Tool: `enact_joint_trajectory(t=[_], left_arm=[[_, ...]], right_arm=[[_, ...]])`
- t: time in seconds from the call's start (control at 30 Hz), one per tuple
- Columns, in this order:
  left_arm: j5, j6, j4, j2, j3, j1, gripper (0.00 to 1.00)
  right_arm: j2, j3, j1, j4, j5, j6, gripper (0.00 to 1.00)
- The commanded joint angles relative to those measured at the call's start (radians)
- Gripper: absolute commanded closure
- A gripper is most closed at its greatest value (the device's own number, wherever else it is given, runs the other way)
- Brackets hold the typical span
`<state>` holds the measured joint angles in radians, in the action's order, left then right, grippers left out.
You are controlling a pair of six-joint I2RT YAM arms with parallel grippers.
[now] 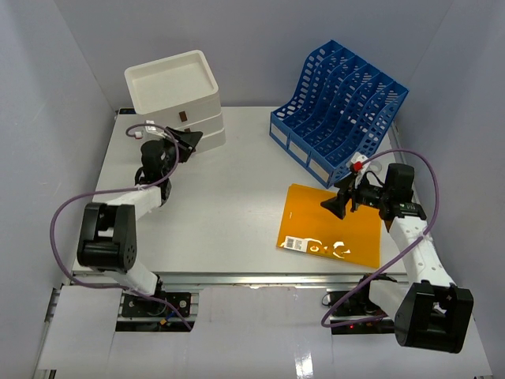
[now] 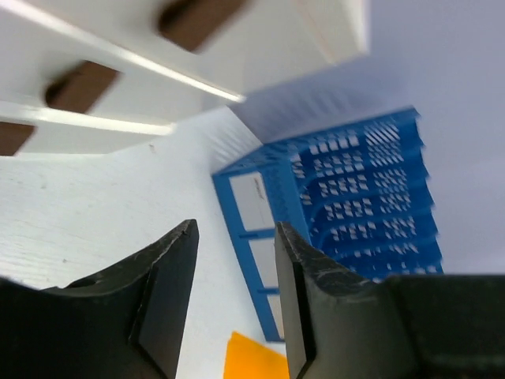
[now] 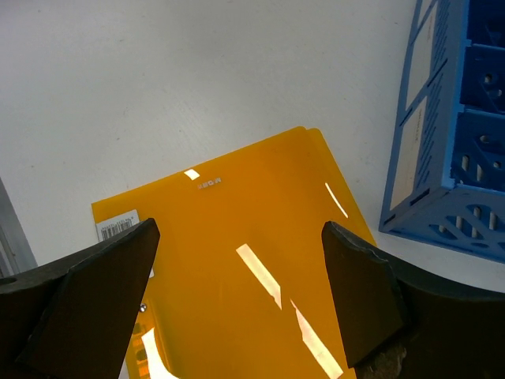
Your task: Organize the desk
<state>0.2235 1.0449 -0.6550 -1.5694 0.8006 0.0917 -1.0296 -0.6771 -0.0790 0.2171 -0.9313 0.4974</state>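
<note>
The desk [image 1: 229, 197] is a wide white tabletop. An orange folder [image 1: 331, 225] with a barcode sticker lies flat on its right side. My right gripper [image 1: 330, 205] hovers over the folder's upper edge, open wide; in the right wrist view the right gripper [image 3: 241, 227] has only the folder [image 3: 237, 268] showing between its fingers. My left gripper [image 1: 189, 139] sits at the front of the white drawer box [image 1: 173, 99], at back left. In the left wrist view the left gripper [image 2: 237, 225] is open with nothing between its fingers.
A blue slotted file rack [image 1: 339, 110] stands at the back right, just behind the folder. It also shows in the wrist views as the rack [image 2: 355, 197] and the rack [image 3: 450, 118]. The drawer box [image 2: 118, 63] has brown handle slots. Grey walls enclose the desk.
</note>
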Motion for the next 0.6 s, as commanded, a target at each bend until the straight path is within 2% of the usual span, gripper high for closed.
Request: enact_joint_trajectory(t=[0.0,0.17,0.27,0.37,0.43,0.57], left_arm=[[0.069,-0.115,-0.046,0.173,-0.183,-0.003,0.35],[0.064,-0.149,-0.058,0.323,-0.356,-0.004,0.21],[0.019,-0.157,-0.048,0.402,-0.433,-0.004,0.04],[-0.030,-0.169,-0.015,0.433,-0.453,-0.004,0.02],[-0.056,-0.187,0.059,0.419,-0.430,-0.004,0.02],[-0.098,-0.234,0.254,0.249,-0.246,-0.004,0.03]], right_arm=[[-0.067,-0.136,-0.029,0.086,0.107,-0.038,0.10],[-0.168,-0.235,-0.152,0.131,0.229,-0.143,0.10],[-0.235,-0.298,-0.220,0.122,0.361,-0.278,0.09],[-0.303,-0.356,-0.245,0.121,0.484,-0.400,0.08],[-0.329,-0.367,-0.249,0.104,0.512,-0.435,0.07],[-0.340,-0.347,-0.248,0.052,0.461,-0.462,0.07]])
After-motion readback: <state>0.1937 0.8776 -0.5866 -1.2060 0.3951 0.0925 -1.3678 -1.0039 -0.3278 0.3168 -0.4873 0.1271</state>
